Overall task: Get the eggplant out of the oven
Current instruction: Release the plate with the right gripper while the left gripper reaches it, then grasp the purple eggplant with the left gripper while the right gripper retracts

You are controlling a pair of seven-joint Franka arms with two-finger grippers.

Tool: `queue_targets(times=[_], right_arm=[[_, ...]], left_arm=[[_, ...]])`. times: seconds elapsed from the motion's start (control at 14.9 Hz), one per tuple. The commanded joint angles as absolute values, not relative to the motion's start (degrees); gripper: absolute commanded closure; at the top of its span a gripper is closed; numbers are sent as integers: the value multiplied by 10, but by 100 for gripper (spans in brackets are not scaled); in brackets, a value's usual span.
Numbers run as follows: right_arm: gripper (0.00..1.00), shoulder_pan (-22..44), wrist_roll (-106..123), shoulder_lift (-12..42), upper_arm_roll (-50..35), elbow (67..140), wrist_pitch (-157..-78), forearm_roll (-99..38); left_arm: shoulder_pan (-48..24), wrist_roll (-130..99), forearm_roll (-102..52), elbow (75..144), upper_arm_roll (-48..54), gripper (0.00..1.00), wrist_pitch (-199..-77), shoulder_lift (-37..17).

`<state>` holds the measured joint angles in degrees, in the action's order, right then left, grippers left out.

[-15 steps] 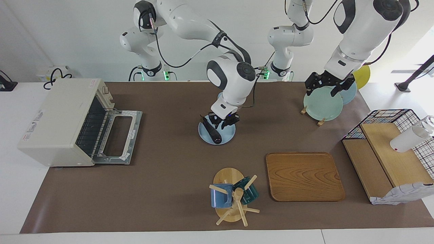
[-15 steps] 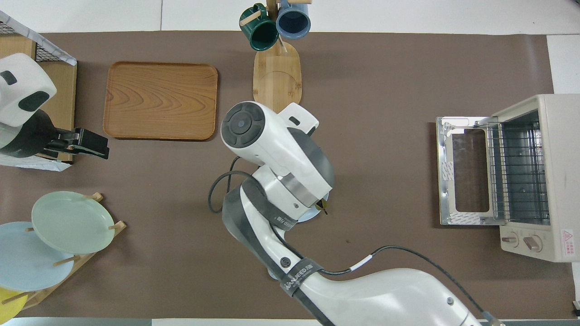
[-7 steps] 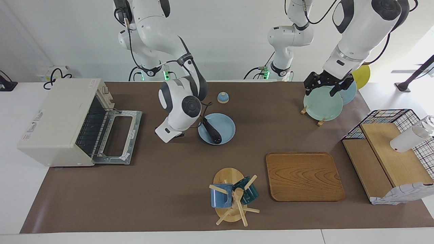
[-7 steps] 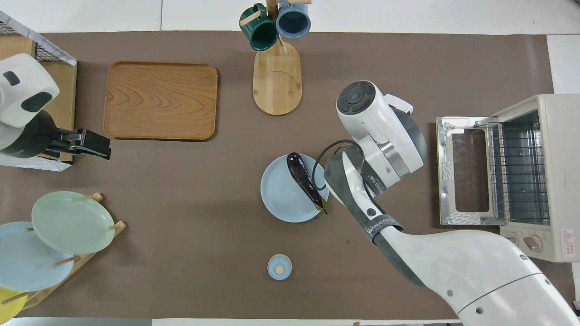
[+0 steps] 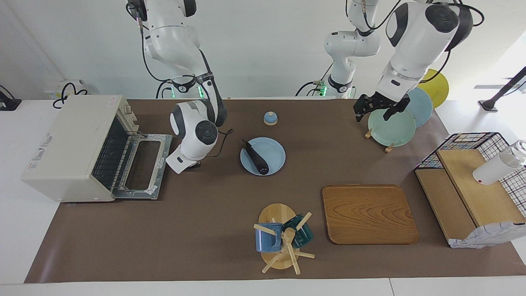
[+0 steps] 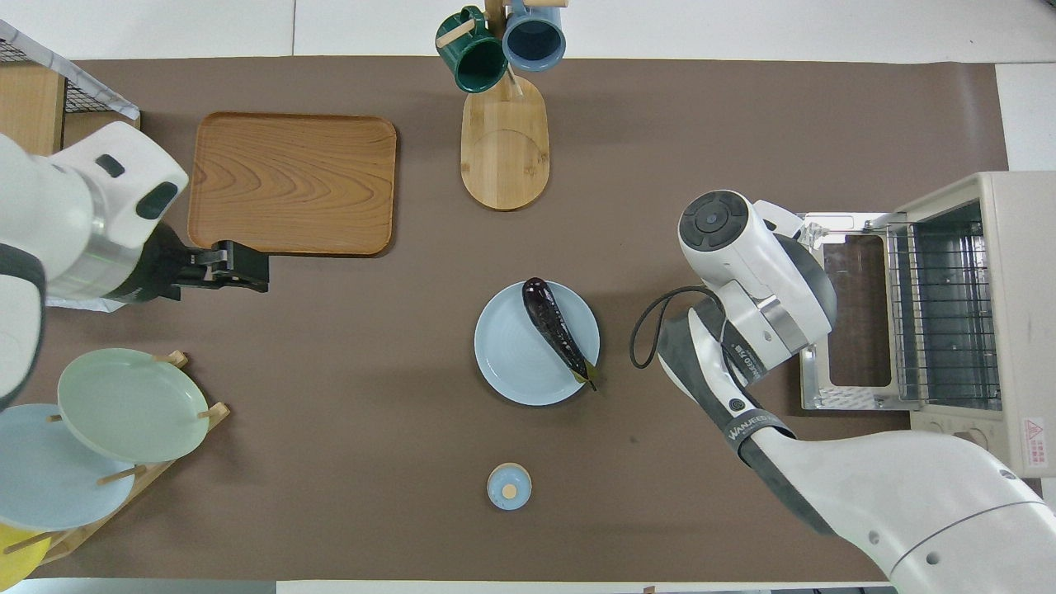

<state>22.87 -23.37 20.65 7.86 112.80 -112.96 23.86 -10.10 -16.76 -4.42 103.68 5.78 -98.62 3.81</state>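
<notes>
The dark purple eggplant (image 5: pixel 256 158) (image 6: pixel 557 330) lies slantwise on a light blue plate (image 5: pixel 273 153) (image 6: pixel 511 363) in the middle of the table, with nothing touching it. The cream oven (image 5: pixel 70 144) (image 6: pixel 1011 247) stands at the right arm's end, its door (image 5: pixel 141 164) (image 6: pixel 850 309) folded down and its wire rack bare. My right arm's hand (image 5: pixel 184 156) (image 6: pixel 747 264) hangs by the door's edge, between oven and plate; its gripper is tucked under it, shut and holding nothing. My left gripper (image 5: pixel 374 113) (image 6: pixel 247 275) waits open over the table between the plate rack and the wooden tray.
A mug tree (image 5: pixel 283 240) with two mugs and a wooden tray (image 5: pixel 367 213) sit farther from the robots than the plate. A small blue lid (image 5: pixel 270 118) lies nearer to them. A plate rack (image 5: pixel 396 123) and a wire basket (image 5: pixel 472 144) stand at the left arm's end.
My right gripper let go of the eggplant on the plate, shut, and swung away toward the oven door. My left arm shifted slightly toward the table's middle.
</notes>
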Motion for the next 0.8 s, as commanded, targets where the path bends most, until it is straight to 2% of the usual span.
queue_targets(times=[0.0, 0.2, 0.47, 0.6, 0.74], right_arm=[[100, 206, -221, 190, 71, 1161, -1149, 264], [100, 181, -182, 190, 71, 1162, -1156, 280], [100, 171, -142, 190, 72, 1145, -1144, 283], [100, 168, -104, 176, 72, 1120, -1102, 283], [100, 146, -29, 144, 72, 1092, -1056, 281]], left_arm=[[-150, -259, -75, 1123, 54, 0, -1070, 68], [-227, -361, -84, 1161, 54, 0, -1142, 29], [-280, -503, -84, 1209, 54, 0, -1277, -28], [-299, -558, -84, 1245, 54, 0, -1353, -36], [-317, -589, -85, 1251, 54, 0, -1374, -57]])
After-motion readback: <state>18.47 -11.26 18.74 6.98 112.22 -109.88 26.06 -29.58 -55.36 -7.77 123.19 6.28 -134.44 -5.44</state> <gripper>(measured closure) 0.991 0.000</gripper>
